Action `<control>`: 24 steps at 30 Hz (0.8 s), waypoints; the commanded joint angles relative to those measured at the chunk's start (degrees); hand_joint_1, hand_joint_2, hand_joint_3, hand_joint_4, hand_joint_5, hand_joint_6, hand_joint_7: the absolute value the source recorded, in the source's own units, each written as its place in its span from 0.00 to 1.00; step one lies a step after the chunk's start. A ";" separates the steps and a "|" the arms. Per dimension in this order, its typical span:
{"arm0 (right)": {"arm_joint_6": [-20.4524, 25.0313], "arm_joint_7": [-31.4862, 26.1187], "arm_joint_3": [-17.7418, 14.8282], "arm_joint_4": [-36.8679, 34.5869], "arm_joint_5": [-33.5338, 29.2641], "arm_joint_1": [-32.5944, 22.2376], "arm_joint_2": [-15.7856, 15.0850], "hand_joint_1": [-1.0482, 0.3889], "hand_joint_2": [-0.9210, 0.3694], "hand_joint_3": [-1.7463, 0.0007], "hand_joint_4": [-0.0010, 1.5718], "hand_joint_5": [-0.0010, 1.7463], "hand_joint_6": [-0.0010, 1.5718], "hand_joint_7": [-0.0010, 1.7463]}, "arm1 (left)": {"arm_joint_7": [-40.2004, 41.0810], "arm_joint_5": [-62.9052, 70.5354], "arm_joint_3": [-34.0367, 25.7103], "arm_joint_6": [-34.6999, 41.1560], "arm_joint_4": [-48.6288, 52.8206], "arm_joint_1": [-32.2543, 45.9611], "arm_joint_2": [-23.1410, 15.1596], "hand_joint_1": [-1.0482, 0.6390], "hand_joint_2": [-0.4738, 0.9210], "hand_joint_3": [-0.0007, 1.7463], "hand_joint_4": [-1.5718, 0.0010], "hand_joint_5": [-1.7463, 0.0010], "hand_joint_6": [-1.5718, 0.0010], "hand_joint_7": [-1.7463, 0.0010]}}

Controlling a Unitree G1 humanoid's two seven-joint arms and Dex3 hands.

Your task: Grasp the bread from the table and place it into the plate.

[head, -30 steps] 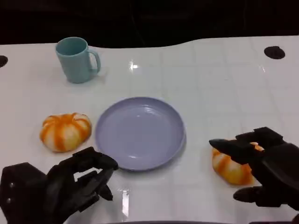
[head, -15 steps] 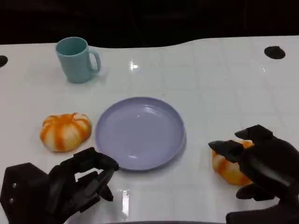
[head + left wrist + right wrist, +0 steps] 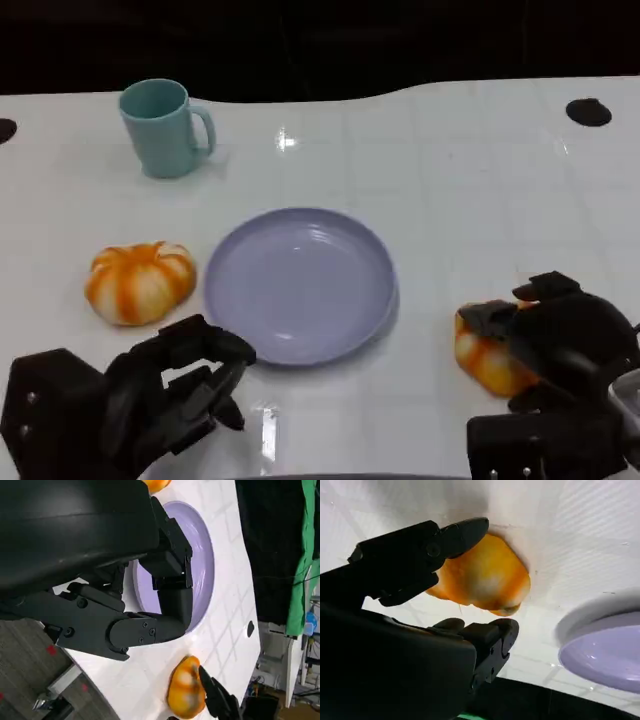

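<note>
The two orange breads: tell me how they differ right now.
The left bread lies untouched beside the plate, round with clear white stripes; the right bread is half hidden under the right robot hand, whose fingers are open around it. The left robot hand holds nothing. Both sit on the table.

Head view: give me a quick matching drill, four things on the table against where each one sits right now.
Things:
1. teal mug
2. purple plate
3. bread by the left hand
4. bread at the right hand

Places:
A. middle of the table, nothing on it
B. far left corner of the table
C. between the right hand's fingers, to the right of the plate
D. on the table to the left of the plate, untouched

Pairs: 1-B, 2-A, 3-D, 4-C
</note>
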State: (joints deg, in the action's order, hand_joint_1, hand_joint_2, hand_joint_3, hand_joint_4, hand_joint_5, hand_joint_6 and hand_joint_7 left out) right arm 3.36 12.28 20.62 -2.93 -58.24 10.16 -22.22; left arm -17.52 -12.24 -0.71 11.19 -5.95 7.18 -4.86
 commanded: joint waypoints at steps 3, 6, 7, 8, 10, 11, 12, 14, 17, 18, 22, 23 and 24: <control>1.10 -0.41 1.78 -4.39 0.53 3.22 -0.48 0.42 0.06 1.00 0.09 0.19 0.24 0.00 | 0.45 0.08 -0.13 0.00 -0.88 0.53 -0.49 0.37 1.00 0.25 0.61 0.00 0.60 0.25; 0.14 -2.88 2.63 -7.57 0.96 5.01 -0.26 0.42 0.04 1.00 0.19 0.19 0.33 0.03 | 0.32 0.07 -0.07 -0.21 -0.98 0.59 -0.51 0.36 1.00 0.26 0.61 0.00 0.60 0.25; -0.23 -3.85 2.64 -8.61 1.46 5.54 -0.02 0.43 0.04 1.00 0.27 0.19 0.38 0.03 | 0.28 0.06 -0.07 -0.22 -0.98 0.58 -0.53 0.36 1.00 0.25 0.61 0.00 0.60 0.25; -1.26 -5.71 2.36 -10.05 2.54 6.07 0.31 0.44 0.03 1.00 0.34 0.18 0.43 0.03 | 0.30 0.07 -0.05 -0.15 -1.02 0.58 -0.53 0.36 1.00 0.25 0.61 0.00 0.60 0.25; -3.36 -9.32 1.69 -12.94 5.06 7.08 1.00 0.50 0.03 1.00 0.57 0.26 0.59 0.07 | 0.58 0.21 0.03 0.25 -1.38 0.64 -0.50 0.35 1.00 0.25 0.61 0.00 0.59 0.25; -4.42 -11.24 1.39 -14.57 6.25 7.69 1.39 0.52 0.03 1.00 0.61 0.31 0.64 0.06 | 0.62 0.10 0.02 0.44 -1.66 0.74 -0.45 0.35 1.00 0.25 0.61 0.00 0.59 0.25; -5.12 -12.52 1.30 -15.73 7.03 8.15 1.59 0.54 0.03 1.00 0.62 0.47 0.70 0.05 | 0.64 0.00 0.01 0.58 -1.86 0.82 -0.41 0.36 1.00 0.25 0.61 0.00 0.60 0.25; -7.25 -15.78 1.39 -18.41 8.12 9.31 1.73 0.57 0.03 1.00 0.58 0.71 0.75 0.05 | 0.61 -0.18 -0.03 0.68 -2.10 0.94 -0.32 0.36 1.00 0.25 0.61 0.00 0.60 0.26; -10.63 -20.05 1.97 -22.30 8.84 11.07 1.52 0.62 0.02 0.99 0.55 0.93 0.82 0.08 | 0.66 -0.34 -0.10 0.97 -2.35 1.02 -0.26 0.36 1.00 0.25 0.61 0.00 0.60 0.26; -11.89 -21.37 2.18 -23.76 9.01 11.73 1.42 0.63 0.01 0.99 0.56 0.96 0.84 0.09 | 0.74 -0.38 -0.12 1.13 -2.43 1.03 -0.22 0.36 1.00 0.25 0.61 0.00 0.60 0.26; -14.79 -25.60 2.74 -29.13 9.53 14.03 1.82 0.64 0.20 0.63 0.59 1.00 0.55 0.80 | 0.83 -0.30 -0.04 1.27 -2.78 1.18 -0.20 0.36 1.00 0.25 0.61 0.00 0.60 0.26; -15.40 -26.66 2.79 -30.30 9.78 14.49 2.01 0.64 0.25 0.55 0.59 1.00 0.51 0.87 | 0.81 -0.32 -0.04 1.27 -2.76 1.19 -0.20 0.36 1.00 0.25 0.61 0.00 0.60 0.26; -15.90 -27.59 2.83 -31.25 10.02 14.90 2.21 0.64 0.29 0.49 0.59 1.00 0.48 0.93 | 0.81 -0.35 -0.06 1.31 -2.74 1.18 -0.19 0.36 1.00 0.26 0.61 0.00 0.60 0.26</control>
State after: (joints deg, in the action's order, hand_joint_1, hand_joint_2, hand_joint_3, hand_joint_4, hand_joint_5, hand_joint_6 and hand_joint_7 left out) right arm -11.64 -12.85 23.39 -31.49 -49.12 23.63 -19.87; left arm -17.30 -12.32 -0.31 12.28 -7.78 7.77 -4.68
